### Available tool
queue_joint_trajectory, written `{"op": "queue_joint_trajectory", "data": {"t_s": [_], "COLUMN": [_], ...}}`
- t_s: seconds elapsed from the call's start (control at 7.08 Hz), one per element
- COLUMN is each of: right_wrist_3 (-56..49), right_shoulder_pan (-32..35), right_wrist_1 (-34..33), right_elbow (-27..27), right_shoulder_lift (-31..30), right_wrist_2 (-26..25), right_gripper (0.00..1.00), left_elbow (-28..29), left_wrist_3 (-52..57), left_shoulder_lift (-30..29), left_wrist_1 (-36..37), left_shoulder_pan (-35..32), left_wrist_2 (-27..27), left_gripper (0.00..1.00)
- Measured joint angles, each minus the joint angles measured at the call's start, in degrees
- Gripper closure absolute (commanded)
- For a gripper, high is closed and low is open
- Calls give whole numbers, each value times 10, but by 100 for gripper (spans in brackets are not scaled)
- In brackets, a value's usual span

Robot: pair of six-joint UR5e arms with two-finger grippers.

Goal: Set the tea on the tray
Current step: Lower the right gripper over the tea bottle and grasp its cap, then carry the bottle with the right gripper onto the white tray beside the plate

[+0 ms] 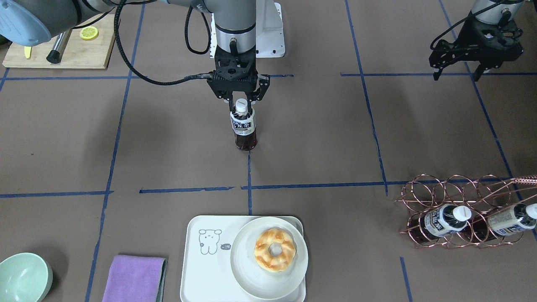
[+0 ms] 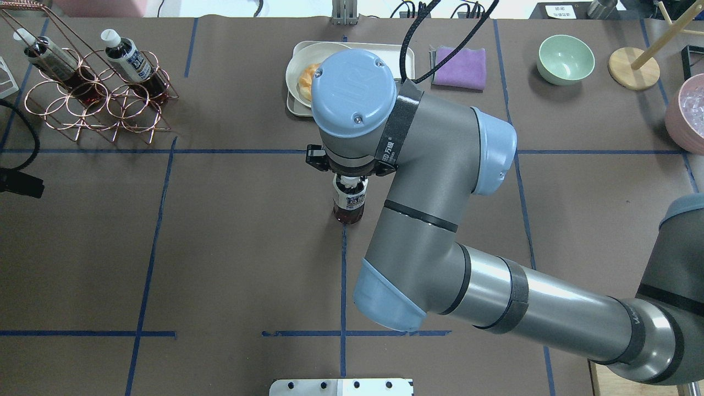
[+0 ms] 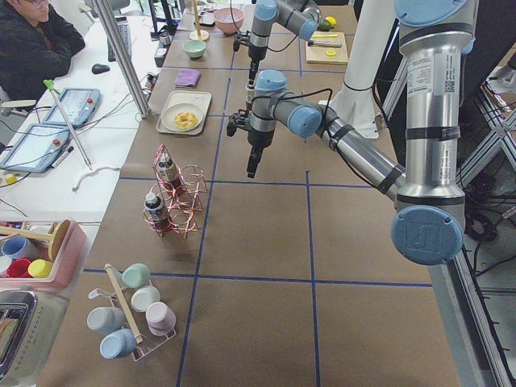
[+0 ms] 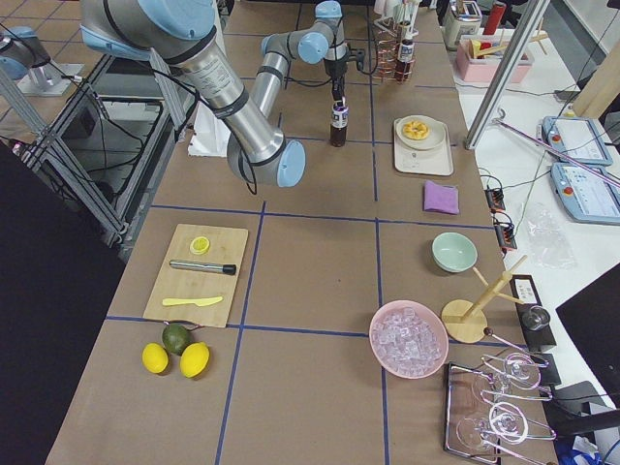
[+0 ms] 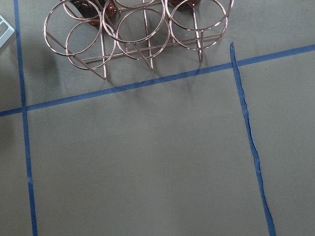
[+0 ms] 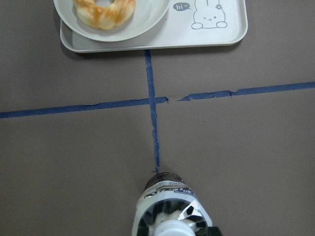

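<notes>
On tray [image 6: 197, 39]: bubble [image 6: 180, 6] w/ "hi~", 9 o'clock of bear drawing [image 6: 209, 14]. R-arm joint cap [image 2: 353, 91]: "UR" logo. Label on tea [image 1: 243, 128]: Japanese chars, illegible.

Front view facing robot [image 2: 429, 220], overhead from behind, 2 table-end views, close wrist views, tray [image 1: 197, 277] shared.

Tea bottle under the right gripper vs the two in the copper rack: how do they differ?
Pose: the tea stands upright on the table; the rack bottles stand upright in the copper rack.
Contact: fingers of the right gripper flank the tea's neck; nothing touches the rack bottles, and the left gripper hangs apart from them.
Shared: white cap, white and dark-blue label, dark reddish-brown liquid.
</notes>
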Motion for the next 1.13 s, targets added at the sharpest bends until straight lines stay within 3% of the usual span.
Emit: {"op": "queue_joint_trajectory", "data": {"t_s": [0.14, 0.28, 0.42, 0.57, 1.13], "right_wrist_3": [0, 0, 0, 0, -10], "right_shoulder_pan": [0, 0, 0, 0, 38], "right_wrist_1": [0, -1, -1, -1, -12], "right_elbow": [1, 1, 1, 2, 40], "right_shoulder_lift": [0, -1, -1, -1, 0], "right_wrist_2": [2, 3, 4, 4, 7], "right_gripper": [50, 58, 88, 100, 100], "left_elbow": [1, 1, 1, 1, 4], "left_wrist_3": [-1, -2, -3, -3, -2], "left_shoulder_lift": [-1, -1, -2, -2, -3], "left_wrist_1": [0, 0, 0, 0, 1], "left_shoulder_pan": [0, 0, 0, 0, -1], "left_wrist_2": [0, 0, 0, 0, 0], "left_gripper": [0, 0, 0, 0, 0]}}
